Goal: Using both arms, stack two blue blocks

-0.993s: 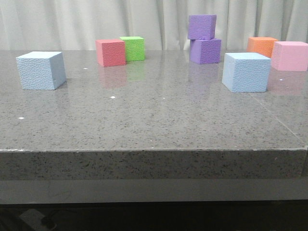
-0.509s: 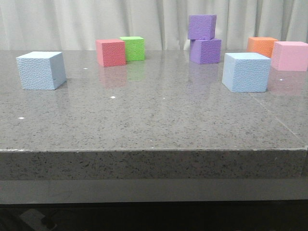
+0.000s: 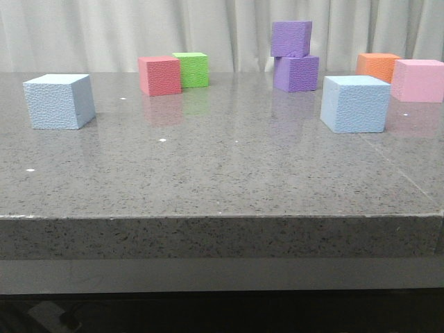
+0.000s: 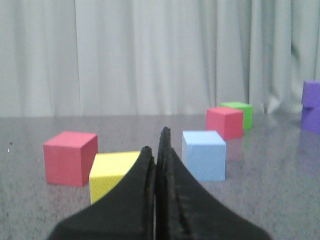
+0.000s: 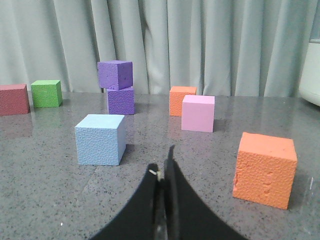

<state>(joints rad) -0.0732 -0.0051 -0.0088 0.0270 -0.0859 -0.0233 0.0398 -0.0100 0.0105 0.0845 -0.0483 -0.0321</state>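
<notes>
Blue blocks sit well apart — unstacked — on the table.

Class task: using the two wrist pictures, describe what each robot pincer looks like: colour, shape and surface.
The left pincer is matte black, with two broad fingers that curve up from a wide base and taper to narrow tips. The right pincer has the same black, flared, claw-like shape. No cables or markings show.

Front cam low at counter edge, facing curtain. Wrist cams sit lower and closer, looking fwd over each end effector. Purple stack shared by all views.
</notes>
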